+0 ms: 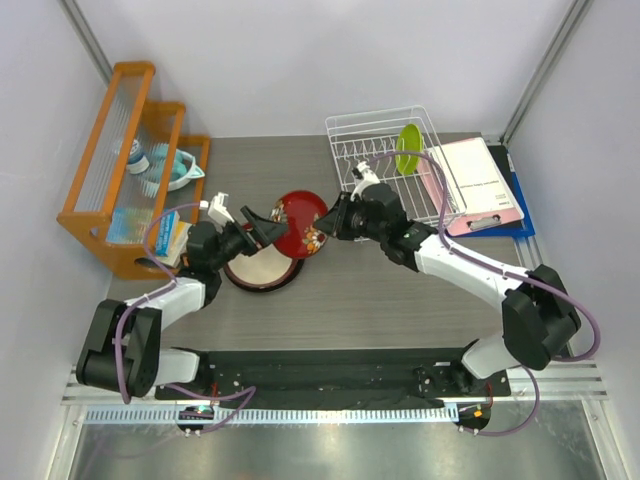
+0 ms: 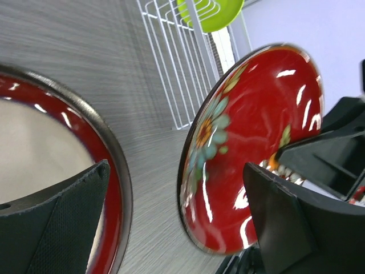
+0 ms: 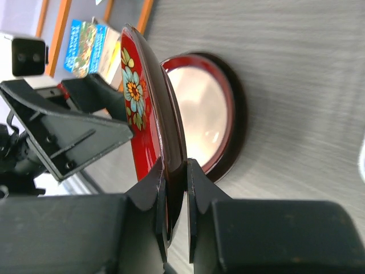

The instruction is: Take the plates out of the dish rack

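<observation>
A dark red flowered plate [image 1: 300,218] is held on edge at centre frame, its rim clenched by the right gripper [image 3: 175,171], apparently for handover to the left gripper [image 1: 262,228], spread wide alongside. A red-rimmed cream plate [image 1: 258,270] lies flat below; the lime green plate [image 1: 407,148] is left in the dish rack [image 1: 350,135], upper right.

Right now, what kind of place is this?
Probably a robot lab booth set up like a kitchen: a wire dish rack, a red flowered plate, and white walls around two robot arms.
</observation>
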